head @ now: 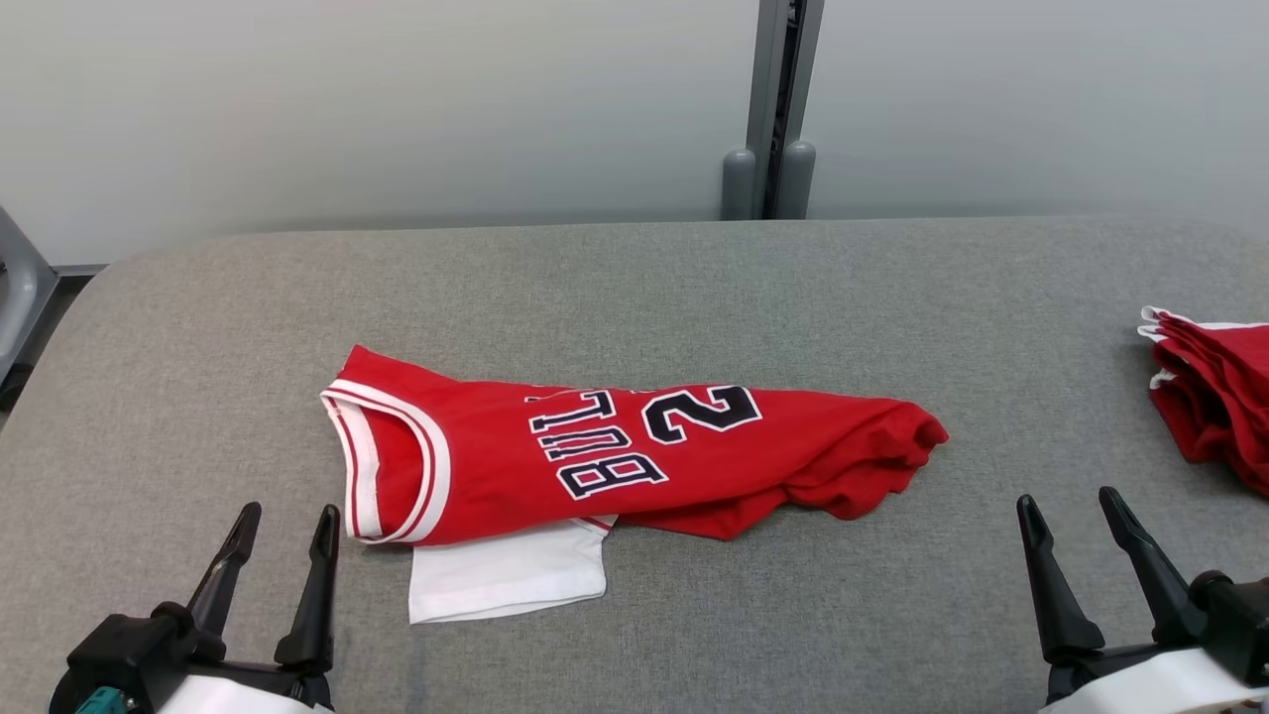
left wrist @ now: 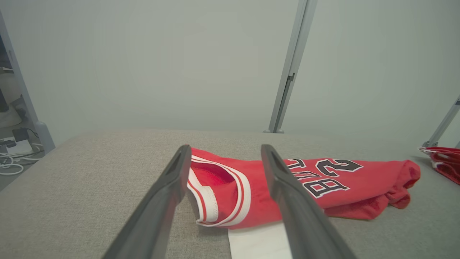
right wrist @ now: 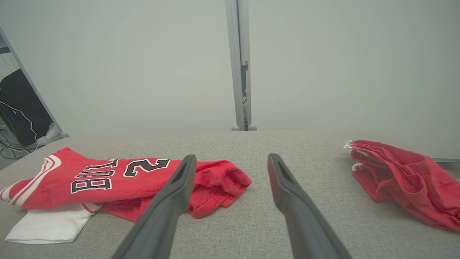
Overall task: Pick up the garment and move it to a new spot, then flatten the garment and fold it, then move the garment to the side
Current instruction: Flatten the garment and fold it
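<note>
One red shirt [head: 595,456] in the middle, one white cloth [head: 506,575] under it, one red pile [head: 1219,397] far right, left claw [head: 289,511] and right claw [head: 1068,498] wide open, empty

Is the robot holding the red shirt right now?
No, the red shirt lies on the grey surface, and the left gripper and right gripper stand open and empty.

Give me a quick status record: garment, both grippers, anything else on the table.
surface: grey padded table
garment: red jersey, crumpled, lying in the middle, not yet flattened or folded
under it: white fabric sticking out at the near edge; part of the jersey or not, cannot tell
left gripper: open, empty, close to the jersey's trimmed end
right gripper: open, empty, apart from the jersey
other: red cloth pile at the right edge
</note>
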Controlling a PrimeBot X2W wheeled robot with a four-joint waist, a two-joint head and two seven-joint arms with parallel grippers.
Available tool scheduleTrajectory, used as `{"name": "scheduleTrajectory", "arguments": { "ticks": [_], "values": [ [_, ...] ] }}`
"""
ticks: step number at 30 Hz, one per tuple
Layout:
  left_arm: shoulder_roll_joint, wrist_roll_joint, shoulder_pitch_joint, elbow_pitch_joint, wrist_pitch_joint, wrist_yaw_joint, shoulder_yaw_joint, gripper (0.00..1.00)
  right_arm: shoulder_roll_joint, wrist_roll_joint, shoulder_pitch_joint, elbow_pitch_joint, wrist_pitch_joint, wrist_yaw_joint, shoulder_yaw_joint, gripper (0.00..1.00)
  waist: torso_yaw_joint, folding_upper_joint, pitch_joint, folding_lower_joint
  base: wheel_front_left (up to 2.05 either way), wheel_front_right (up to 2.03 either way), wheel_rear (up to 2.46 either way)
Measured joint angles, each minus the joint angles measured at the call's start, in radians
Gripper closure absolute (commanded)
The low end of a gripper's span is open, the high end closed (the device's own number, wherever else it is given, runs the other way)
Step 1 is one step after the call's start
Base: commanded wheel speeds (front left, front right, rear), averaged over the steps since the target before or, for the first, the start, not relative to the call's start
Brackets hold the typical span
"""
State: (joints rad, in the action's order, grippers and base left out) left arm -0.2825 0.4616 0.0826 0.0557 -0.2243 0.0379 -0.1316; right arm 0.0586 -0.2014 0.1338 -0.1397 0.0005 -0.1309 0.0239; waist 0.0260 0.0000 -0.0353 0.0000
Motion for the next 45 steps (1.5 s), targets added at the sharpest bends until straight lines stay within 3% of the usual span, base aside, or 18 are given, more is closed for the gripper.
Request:
{"name": "scheduleTrajectory", "arguments": {
  "ticks": [37, 45],
  "values": [
    [-0.028, -0.002, -0.009, -0.026, 0.024, -0.026, -0.016, 0.0, 0.007, 0.011, 0.012, -0.039, 0.024, 0.0, 0.022, 0.0, 0.014, 0.0, -0.039, 0.0, 0.0, 0.0, 0.0],
    [-0.018, -0.003, -0.102, -0.033, 0.008, -0.012, -0.036, 0.0, 0.077, 0.008, -0.083, 0.043, 0.044, 0.0, 0.004, 0.0, 0.042, 0.0, -0.128, 0.0, 0.0, 0.0, 0.0]
  ]
}}
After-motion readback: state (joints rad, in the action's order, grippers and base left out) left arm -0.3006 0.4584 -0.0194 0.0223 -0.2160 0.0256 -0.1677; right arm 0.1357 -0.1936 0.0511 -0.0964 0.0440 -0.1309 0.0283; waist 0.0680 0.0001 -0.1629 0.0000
